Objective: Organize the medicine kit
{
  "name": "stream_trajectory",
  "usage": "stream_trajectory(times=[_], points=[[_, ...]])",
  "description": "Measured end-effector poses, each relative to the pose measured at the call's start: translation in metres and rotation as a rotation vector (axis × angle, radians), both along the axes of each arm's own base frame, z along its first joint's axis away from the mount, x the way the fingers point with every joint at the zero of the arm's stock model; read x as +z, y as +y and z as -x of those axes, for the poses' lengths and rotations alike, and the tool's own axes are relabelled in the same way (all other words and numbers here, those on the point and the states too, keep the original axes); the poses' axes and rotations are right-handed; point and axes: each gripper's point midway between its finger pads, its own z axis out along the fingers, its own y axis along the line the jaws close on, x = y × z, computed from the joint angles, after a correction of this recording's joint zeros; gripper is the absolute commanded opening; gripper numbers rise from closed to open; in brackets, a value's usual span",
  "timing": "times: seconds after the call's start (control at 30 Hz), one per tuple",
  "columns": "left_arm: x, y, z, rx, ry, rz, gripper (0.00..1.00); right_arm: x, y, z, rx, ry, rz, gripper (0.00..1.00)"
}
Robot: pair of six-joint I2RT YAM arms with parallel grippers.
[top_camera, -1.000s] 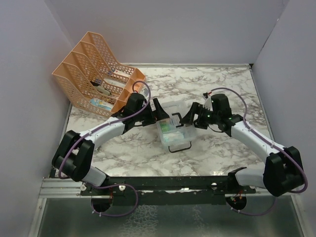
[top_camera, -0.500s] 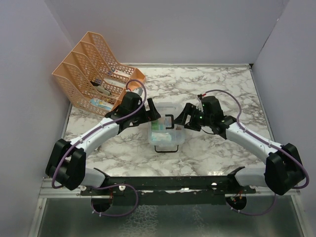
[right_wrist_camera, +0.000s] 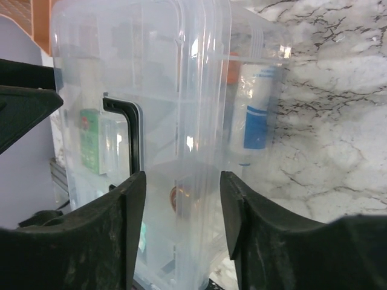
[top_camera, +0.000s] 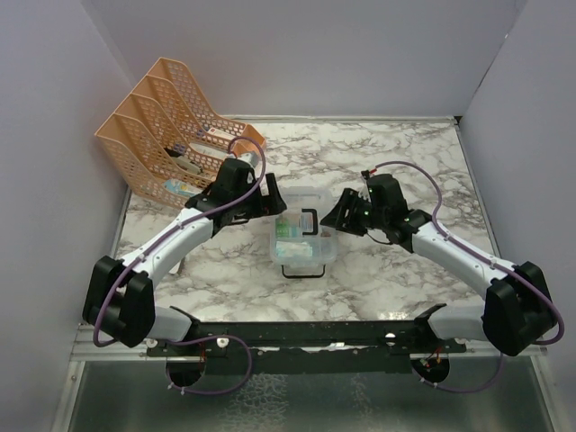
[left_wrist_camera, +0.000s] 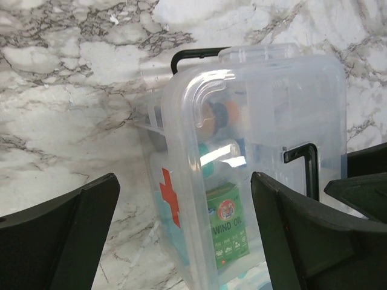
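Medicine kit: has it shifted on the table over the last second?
Yes. In the top view the kit has slid left, closer to the rack, which has stayed put.

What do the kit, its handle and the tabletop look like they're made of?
Kit: clear, glossy hard plastic by the look; its contents show through and the rounded edges catch highlights. Handle: black, smooth, likely plastic. Tabletop: white with grey marble veining; stone or printed laminate, can't tell.
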Motion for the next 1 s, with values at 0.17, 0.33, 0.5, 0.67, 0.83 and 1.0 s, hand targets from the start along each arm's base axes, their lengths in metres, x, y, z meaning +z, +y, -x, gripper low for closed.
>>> stream_trajectory(times=[0.17, 0.33, 0.5, 0.67, 0.83, 1.0], points=[[0.021, 0.0, -0.011, -0.023, -0.055, -0.016, 0.94, 0.001, 0.0, -0.001, 0.001, -0.006, -0.001, 0.56], [0.042, -0.005, -0.033, -0.062, -0.12, -0.052, 0.95, 0.005, -0.005, 0.002, 0.019, -0.021, 0.033, 0.74], [0.053, -0.022, -0.065, -0.157, -0.179, -0.1, 0.95, 0.031, -0.005, 0.001, 0.068, -0.097, 0.053, 0.76], [0.047, -0.038, -0.092, -0.273, -0.204, -0.153, 0.92, 0.06, 0.002, 0.018, 0.213, -0.198, 0.037, 0.71], [0.019, -0.049, -0.085, -0.424, -0.137, -0.161, 0.92, 0.074, 0.017, 0.067, 0.441, -0.219, -0.077, 0.69], [0.009, -0.052, -0.067, -0.518, -0.09, -0.143, 0.92, 0.064, 0.023, 0.127, 0.63, -0.164, -0.173, 0.67]])
